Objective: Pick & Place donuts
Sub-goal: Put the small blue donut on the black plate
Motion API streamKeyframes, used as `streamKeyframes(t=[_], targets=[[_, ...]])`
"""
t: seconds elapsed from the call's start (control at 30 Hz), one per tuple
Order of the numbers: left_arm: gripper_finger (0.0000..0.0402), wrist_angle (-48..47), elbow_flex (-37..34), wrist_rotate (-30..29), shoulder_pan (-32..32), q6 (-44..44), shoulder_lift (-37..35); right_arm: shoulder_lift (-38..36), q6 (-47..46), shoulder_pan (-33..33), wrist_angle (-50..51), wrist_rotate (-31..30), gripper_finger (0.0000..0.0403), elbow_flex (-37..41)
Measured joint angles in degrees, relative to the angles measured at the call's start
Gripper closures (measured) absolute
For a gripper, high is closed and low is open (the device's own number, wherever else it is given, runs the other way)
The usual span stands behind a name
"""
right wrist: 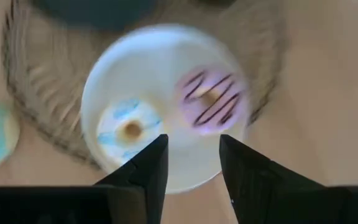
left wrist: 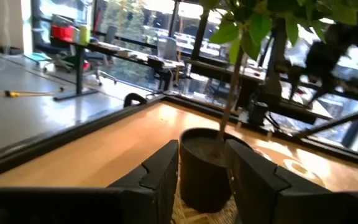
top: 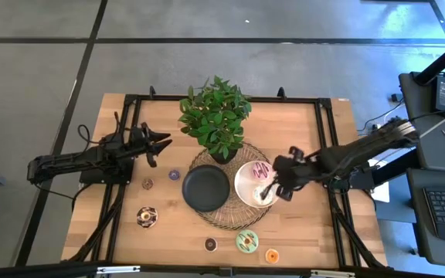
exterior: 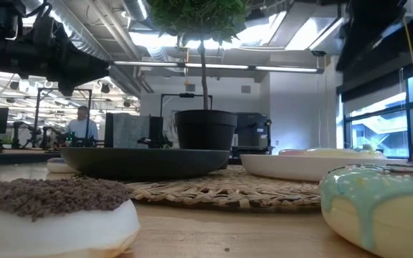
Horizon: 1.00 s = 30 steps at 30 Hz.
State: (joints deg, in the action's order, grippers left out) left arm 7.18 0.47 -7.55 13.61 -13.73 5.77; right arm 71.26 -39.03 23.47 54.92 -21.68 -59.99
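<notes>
Woven mat under my right gripper, fingers parted above white plate (two donuts inside); left gripper unclenched, empty, at nine o'clock.

Overhead, table-level, two wrist views; white plate shared

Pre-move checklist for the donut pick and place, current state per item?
1. Right gripper open and empty: ok, fingers apart above the white plate with nothing between them.
2. Donuts on white plate: ok, a pink striped donut and a white-and-blue donut lie flat inside the rim.
3. Black plate free: ok, nothing lies on it.
4. Donuts left on the table: not ok, six remain, including the green donut and the orange donut near the front edge.
5. Left gripper out of the way: ok, open and empty beside the potted plant.
</notes>
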Motion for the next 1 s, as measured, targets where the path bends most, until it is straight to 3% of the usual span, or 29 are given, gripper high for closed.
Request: streamKeyframes(t=[0.1,0.4,0.57,0.77,1.0], targets=[[0.0274,-0.16,0.01,1.33,0.00,-0.09,0.00,-5.51,-1.43,2.02,-0.61,-3.91,0.0257,3.30],[0.0274,0.25,0.01,1.27,0.00,-0.10,0.01,-20.99,-3.88,2.99,-11.79,-4.32,0.0257,21.29],[0.0274,0.37,0.00,1.25,0.00,-0.10,-0.01,-28.33,-0.28,2.99,-19.65,-8.89,0.0257,29.47],[0.0272,0.37,0.01,1.66,0.00,-3.16,0.00,-35.38,4.90,2.99,-24.53,-9.33,0.0257,35.07],[0.0202,0.80,0.01,1.08,0.00,-3.58,0.00,-39.94,5.01,2.97,-24.82,-9.35,0.0257,37.46]])
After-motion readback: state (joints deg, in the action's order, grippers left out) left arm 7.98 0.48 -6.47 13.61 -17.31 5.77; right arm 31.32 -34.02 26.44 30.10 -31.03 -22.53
